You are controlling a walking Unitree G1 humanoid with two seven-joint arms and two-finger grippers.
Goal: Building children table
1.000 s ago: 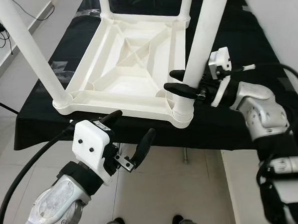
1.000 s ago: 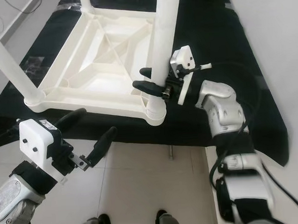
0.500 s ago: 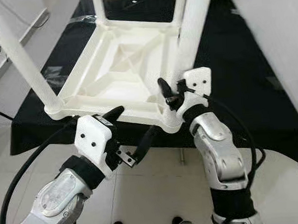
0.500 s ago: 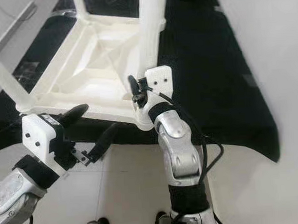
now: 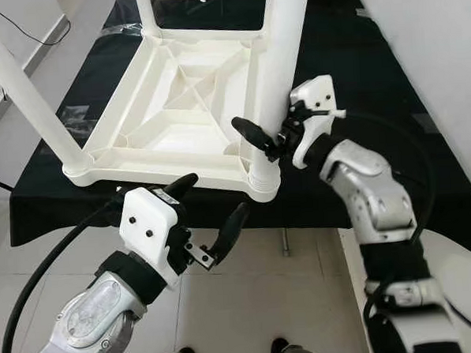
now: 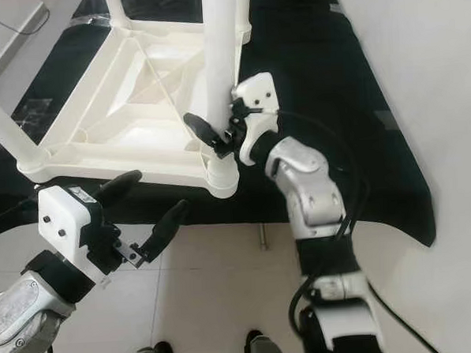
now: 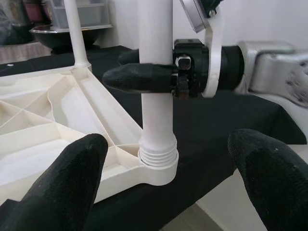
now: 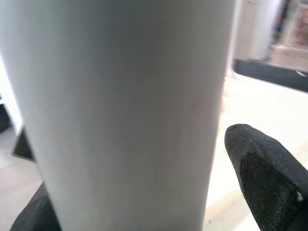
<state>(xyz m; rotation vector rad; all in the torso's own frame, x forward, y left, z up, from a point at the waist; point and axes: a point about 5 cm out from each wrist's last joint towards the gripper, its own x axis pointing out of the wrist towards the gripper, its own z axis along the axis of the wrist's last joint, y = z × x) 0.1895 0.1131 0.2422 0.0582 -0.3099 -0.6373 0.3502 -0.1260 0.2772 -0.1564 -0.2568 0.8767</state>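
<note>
The white plastic children's table (image 5: 186, 100) lay upside down on a black-covered bench (image 5: 349, 76), its ribbed underside facing up. The tops of its upright legs were cut off by the frame edge, and the far end of the bench could not be made out.

The near-right leg (image 5: 276, 71) stood in the corner socket (image 5: 265, 177) at about 5 o'clock on the tabletop, with its threaded collar showing just above the socket in the left wrist view. The right hand (image 5: 267, 139) was open around this leg a little above the socket, one black finger (image 5: 251, 134) on the front of the leg and the other hidden behind it. In the right wrist view the leg (image 8: 120, 110) was a blurred pale column with a fingertip (image 8: 262, 168) on either side.

The left hand (image 5: 209, 208) hung off the near edge of the bench, below the table's 6 o'clock edge, above the tiled floor (image 5: 250, 302). Its fingers (image 5: 230, 226) were spread wide apart, holding and touching nothing.
</note>
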